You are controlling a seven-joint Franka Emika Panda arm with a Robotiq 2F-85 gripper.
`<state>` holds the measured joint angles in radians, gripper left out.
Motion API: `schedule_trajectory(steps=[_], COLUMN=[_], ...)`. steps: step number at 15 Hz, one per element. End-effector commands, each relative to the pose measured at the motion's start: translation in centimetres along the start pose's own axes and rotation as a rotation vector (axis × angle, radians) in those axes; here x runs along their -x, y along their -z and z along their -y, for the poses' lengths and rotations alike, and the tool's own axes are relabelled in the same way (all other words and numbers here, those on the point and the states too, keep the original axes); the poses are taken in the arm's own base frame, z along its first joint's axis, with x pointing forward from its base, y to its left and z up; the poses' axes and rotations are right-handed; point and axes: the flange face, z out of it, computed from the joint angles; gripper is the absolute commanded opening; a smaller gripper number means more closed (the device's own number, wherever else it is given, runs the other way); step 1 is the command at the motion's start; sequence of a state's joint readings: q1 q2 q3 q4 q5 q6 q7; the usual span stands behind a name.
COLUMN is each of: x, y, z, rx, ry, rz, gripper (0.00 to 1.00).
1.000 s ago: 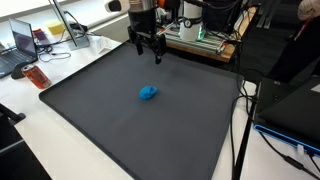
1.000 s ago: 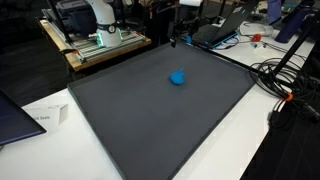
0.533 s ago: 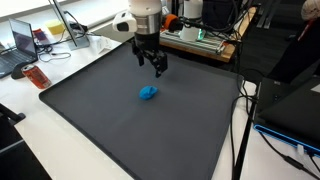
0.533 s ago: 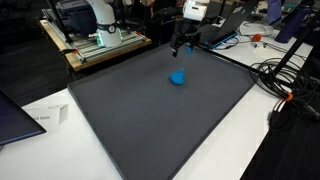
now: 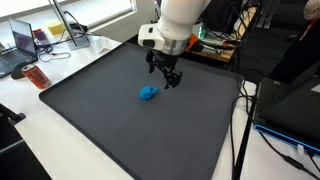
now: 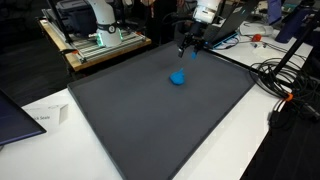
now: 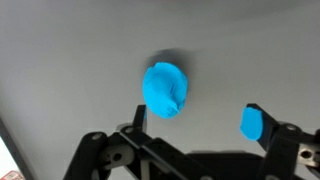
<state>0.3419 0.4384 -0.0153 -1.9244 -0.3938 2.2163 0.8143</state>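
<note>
The fingers (image 5: 170,80) stand open and hold nothing. They hang from the white Franka arm (image 5: 182,18) above the dark grey mat (image 5: 120,135) that covers most of the white desk (image 5: 30,150). The nearest thing is a small, crumpled, bright blue lump (image 5: 148,93). It lies on the mat, apart from the fingers and just beside the spot under them, towards the mat's middle.

In an exterior view the fingers (image 6: 188,48) are near the mat's far edge, with the lump (image 6: 178,77) lower in the picture and nearer the camera. In the wrist view the lump (image 7: 165,89) lies in the middle of the picture on bare mat. It is ahead of the black linkage and not between the fingers. One fingertip carries a blue pad (image 7: 252,123), well to the right of the lump.

A laptop (image 5: 20,42) stands open at the far corner of the desk, and an orange-red object (image 5: 35,76) lies close to the mat's edge. A slip of paper (image 6: 45,117) lies on the desk beside the mat; its dark print is too small to read in full. Black cables (image 6: 285,85) are tangled beyond the mat's other side. No brand or label can be read in full in any view.
</note>
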Motion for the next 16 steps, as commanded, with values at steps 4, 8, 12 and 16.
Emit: schedule_trajectory(steps=[4, 8, 12, 16], x=[0.7, 1.1, 0.9, 0.5], y=[0.1, 0.3, 0.0, -0.6], z=[4.2, 6.5, 8.1, 9.2], rx=[0.187, 0.254, 0.334, 0.397], ry=[-0.084, -0.108, -0.14, -0.16], rz=[-0.043, -0.075, -0.107, -0.136], gripper=[1.0, 1.0, 1.0, 1.0])
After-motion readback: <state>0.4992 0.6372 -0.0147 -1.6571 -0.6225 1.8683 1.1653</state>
